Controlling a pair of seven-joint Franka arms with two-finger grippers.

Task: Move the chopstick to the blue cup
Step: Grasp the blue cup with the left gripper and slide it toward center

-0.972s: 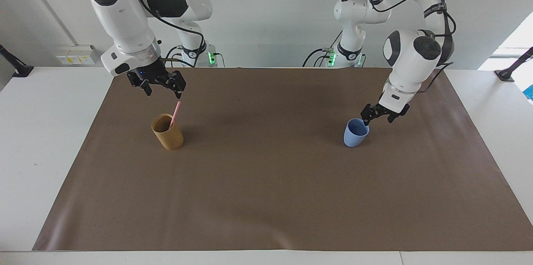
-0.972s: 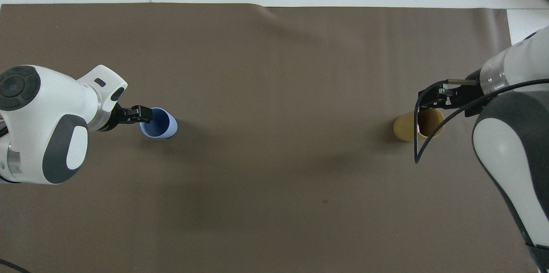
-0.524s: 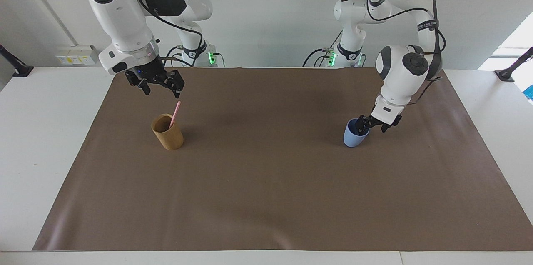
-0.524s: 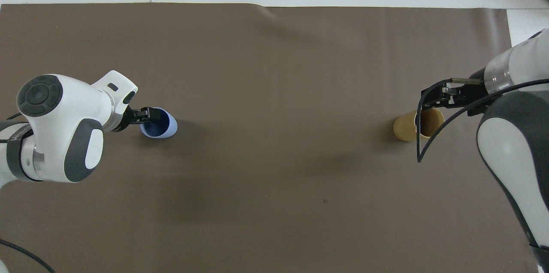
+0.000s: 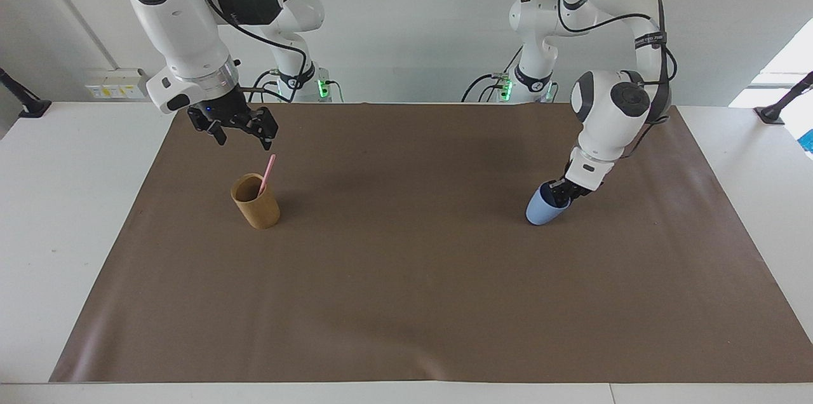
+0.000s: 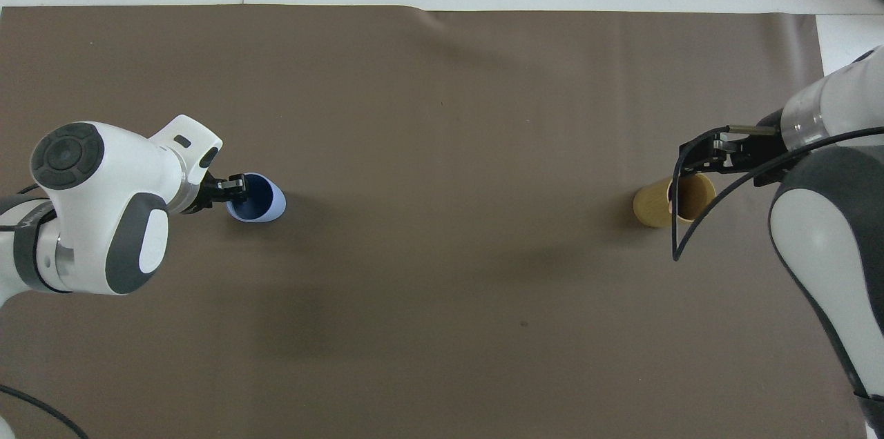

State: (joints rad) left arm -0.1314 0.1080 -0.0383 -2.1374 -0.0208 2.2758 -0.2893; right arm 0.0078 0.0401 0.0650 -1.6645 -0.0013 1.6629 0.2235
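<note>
The chopstick (image 5: 267, 175) leans in the brown cup (image 5: 255, 206) toward the right arm's end of the worktop (image 5: 406, 302). The right end effector (image 5: 246, 139) hangs open just above its tip. It should come down astride the stick's top, close gently and lift along the lean. The left end effector (image 5: 559, 191) pinches the tilted blue cup (image 5: 541, 208) by its rim and should steady it.

A white table (image 5: 76, 201) carries a brown mat (image 5: 406, 277). On the mat stand a tan cup (image 5: 256, 202) and, well apart, the blue cup (image 5: 542, 207).
</note>
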